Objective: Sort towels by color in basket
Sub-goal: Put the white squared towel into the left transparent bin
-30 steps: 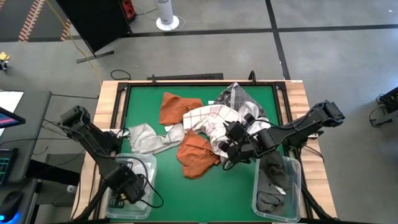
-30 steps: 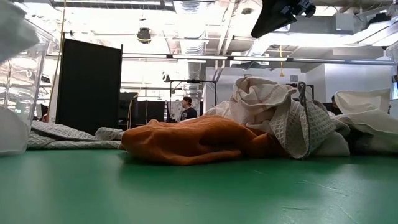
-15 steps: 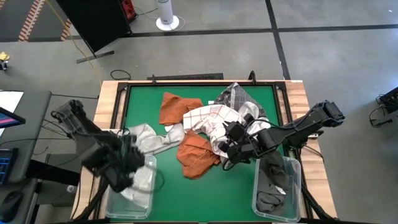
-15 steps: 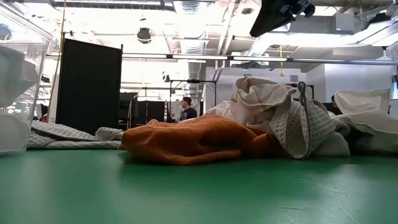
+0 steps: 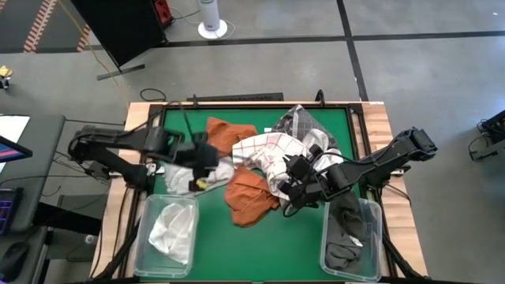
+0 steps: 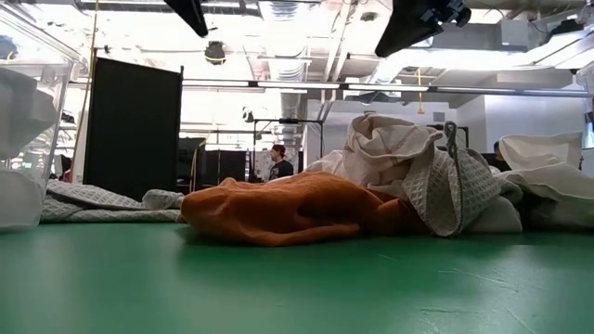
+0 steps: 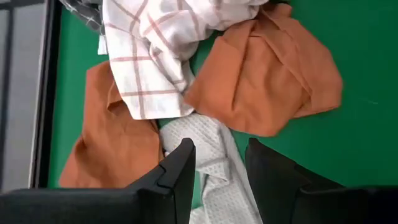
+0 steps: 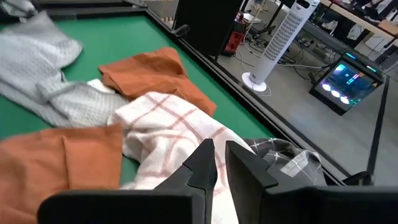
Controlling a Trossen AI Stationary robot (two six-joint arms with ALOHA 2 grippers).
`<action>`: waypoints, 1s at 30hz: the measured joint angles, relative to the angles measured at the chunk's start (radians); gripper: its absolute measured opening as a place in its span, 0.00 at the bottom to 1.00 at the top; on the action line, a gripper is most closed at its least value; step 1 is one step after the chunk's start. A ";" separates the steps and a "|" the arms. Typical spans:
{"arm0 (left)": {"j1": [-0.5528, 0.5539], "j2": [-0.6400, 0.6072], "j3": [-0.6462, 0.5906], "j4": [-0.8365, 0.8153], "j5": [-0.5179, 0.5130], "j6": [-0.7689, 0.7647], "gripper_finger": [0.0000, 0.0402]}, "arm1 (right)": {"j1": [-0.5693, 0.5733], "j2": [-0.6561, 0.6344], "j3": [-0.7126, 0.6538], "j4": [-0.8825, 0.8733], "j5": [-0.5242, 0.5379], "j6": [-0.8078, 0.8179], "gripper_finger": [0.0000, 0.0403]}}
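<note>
Since the earlier frame the left arm has swung from the left bin up over the towel pile; the right arm has not moved.

The bench (image 5: 308, 237) carries a green mat with the towels heaped at its centre. A clear bin (image 5: 167, 235) at the near left corner holds a white towel (image 5: 170, 229). A second bin (image 5: 351, 241) at the near right corner holds a dark grey towel (image 5: 347, 237).

In the pile, a white checked towel (image 5: 272, 150) lies on top. One rust towel (image 5: 251, 197) lies at the near side, another rust towel (image 5: 223, 134) at the far side. A light grey towel (image 5: 185, 175) lies to the left.

The left gripper (image 5: 203, 158) hangs above the light grey towel, fingers spread, holding nothing. The right gripper (image 5: 296, 177) sits at the pile's right edge, fingers a narrow gap apart, nothing visibly pinched.
</note>
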 joint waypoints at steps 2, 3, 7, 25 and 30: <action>0.069 0.022 0.000 0.015 0.031 0.052 0.33 | 0.010 -0.003 0.000 -0.027 0.000 0.001 0.18; 0.095 0.033 0.000 0.013 0.035 0.071 0.33 | 0.015 -0.005 -0.001 -0.036 0.001 0.001 0.18; 0.187 0.108 0.000 0.043 0.072 0.143 0.33 | 0.028 -0.024 -0.001 -0.061 0.041 0.001 0.18; 0.318 0.425 -0.001 0.470 0.341 0.395 0.33 | 0.162 -0.064 -0.001 -0.459 -0.004 0.254 0.18; 0.349 0.502 -0.001 0.578 0.339 0.372 0.33 | 0.217 -0.064 -0.001 -0.584 -0.004 0.379 0.18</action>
